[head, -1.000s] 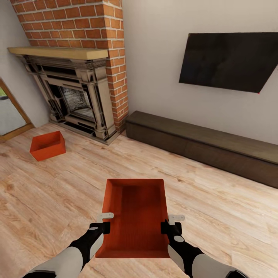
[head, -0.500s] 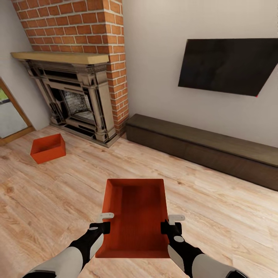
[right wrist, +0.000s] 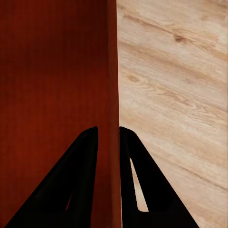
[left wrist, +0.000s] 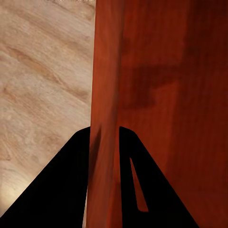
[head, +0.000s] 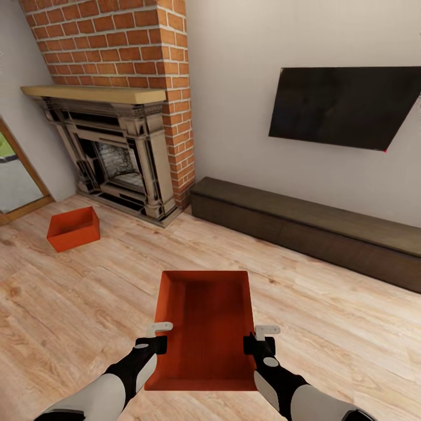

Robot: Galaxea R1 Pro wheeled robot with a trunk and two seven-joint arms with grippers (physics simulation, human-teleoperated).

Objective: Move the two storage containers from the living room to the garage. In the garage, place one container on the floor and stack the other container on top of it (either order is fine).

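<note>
— Fingers of the left gripper are straddling one long wall of the held container, one dark pad on the outside and one on the inside, closed down until only the thin orange wall is between them. The right gripper is doing the same on the opposite wall, its fingers pinching the rim from both faces.

— So both are clamped on the same bin?

— Yes. In the head view the left gripper and the right gripper are sitting at the two long sides, and the bin is hanging level between them, open top up, clear above the wood plank floor.

— What is changing, then?

— Nothing in the grip; bin and arms are keeping the same place in the head view across the last second. The room is shifting instead: the fireplace, the brick chimney, the TV and the bench are all sliding down and shrinking slightly, which reads as the robot itself backing away or turning, not the furniture moving.

— And the second container?

— The second container is sitting on the planks near the fireplace's left side, well apart from the robot and receding in the picture.

— Meaning for the task?

— Judging by that, the carry toward the garage is under way with the first bin, still inside the living room. Neither bin is placed yet, and a return trip for the other one looks necessary.
</note>
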